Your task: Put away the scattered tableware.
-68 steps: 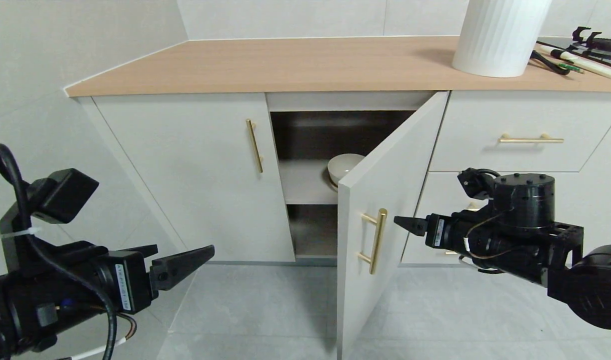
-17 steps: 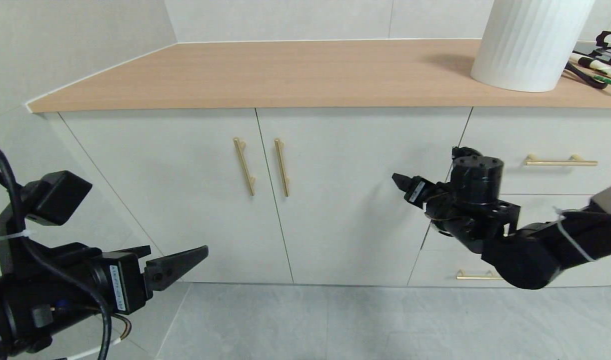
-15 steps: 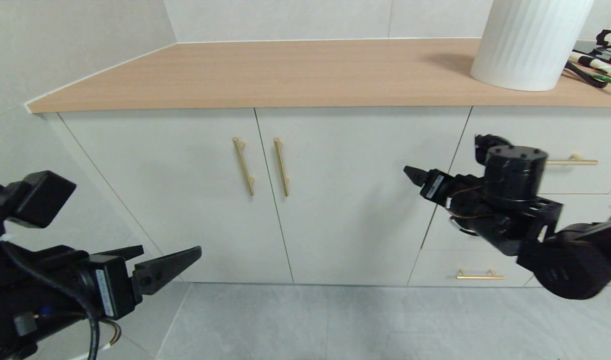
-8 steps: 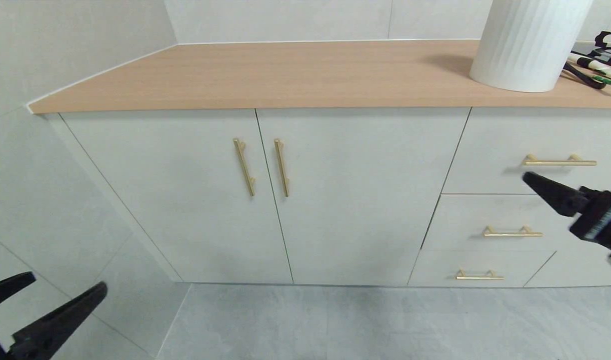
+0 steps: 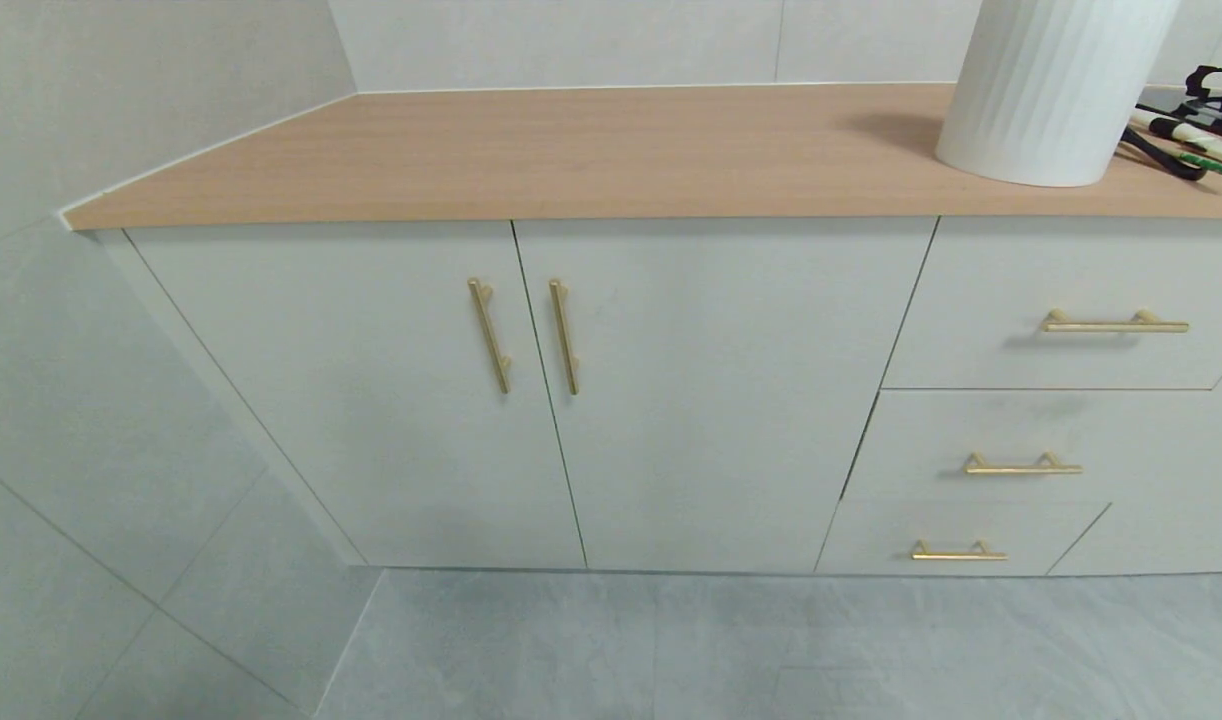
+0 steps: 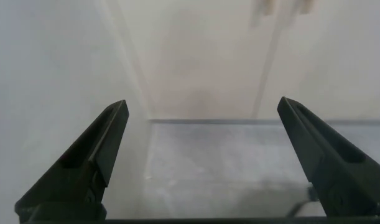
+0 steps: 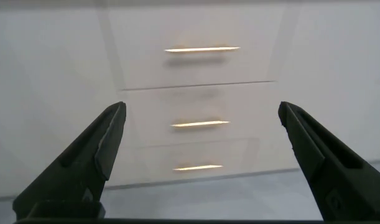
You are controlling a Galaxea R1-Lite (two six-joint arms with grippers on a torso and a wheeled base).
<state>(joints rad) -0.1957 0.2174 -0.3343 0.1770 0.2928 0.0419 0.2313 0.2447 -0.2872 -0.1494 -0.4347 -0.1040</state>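
Both cabinet doors (image 5: 721, 400) shut flush, blocking the inside; gold handles (image 5: 490, 335) stick out side by side at the middle seam. In front the floor (image 5: 671, 650) gives open passage, wall (image 5: 91, 350) hems the left. The table (image 5: 571, 150) is open wood up to white ribbed container (image 5: 1056, 90) at right, pens (image 5: 1181, 140) just beyond.

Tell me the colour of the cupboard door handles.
The handles are gold, clearest in the head view.

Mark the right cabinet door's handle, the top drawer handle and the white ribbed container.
right door handle (image 5: 565, 337), head view, middle of the bar
top drawer handle (image 5: 1117, 325), head view, middle of the bar
white ribbed container (image 5: 1056, 90), head view, its side wall
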